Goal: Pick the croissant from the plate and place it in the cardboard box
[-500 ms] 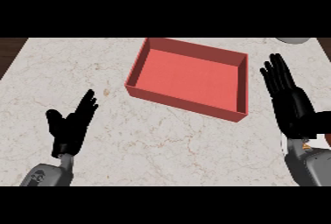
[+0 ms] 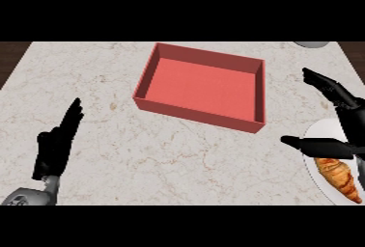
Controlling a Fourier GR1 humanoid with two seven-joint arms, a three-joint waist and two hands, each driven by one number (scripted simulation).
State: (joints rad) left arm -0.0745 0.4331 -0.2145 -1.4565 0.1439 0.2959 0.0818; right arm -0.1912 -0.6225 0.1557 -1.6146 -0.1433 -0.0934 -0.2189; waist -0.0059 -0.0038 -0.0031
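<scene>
Nearest, at the lower left, the left hand [image 2: 53, 147] rests edge-on above the worktop [image 2: 178, 159], its fingers straight and together, pointing up and away, released and holding nothing. A bit of its grey forearm shows at the bottom edge below it.

At the lower right lies the croissant [image 2: 339, 177], golden brown with darker ridged bands, long and tapering, running diagonally toward the lower right corner. It sits on a white plate [image 2: 317, 134] that is cut off by the right edge of the view.

Just above the croissant hangs the right hand [image 2: 349, 120], spread wide open. Its thumb [image 2: 314, 144] reaches out to the left over the plate's left rim, right beside the croissant's upper end, while the fingers [image 2: 324, 84] stretch up and to the left, straight and released. It grasps nothing; whether the thumb touches the pastry cannot be told.

Farther off, in the middle of the pale marbled worktop, stands the cardboard box [image 2: 203, 91], reddish, open-topped, turned slightly askew, well apart from the plate.

At the far right top edge a pale round object [image 2: 311, 44] peeks in.
</scene>
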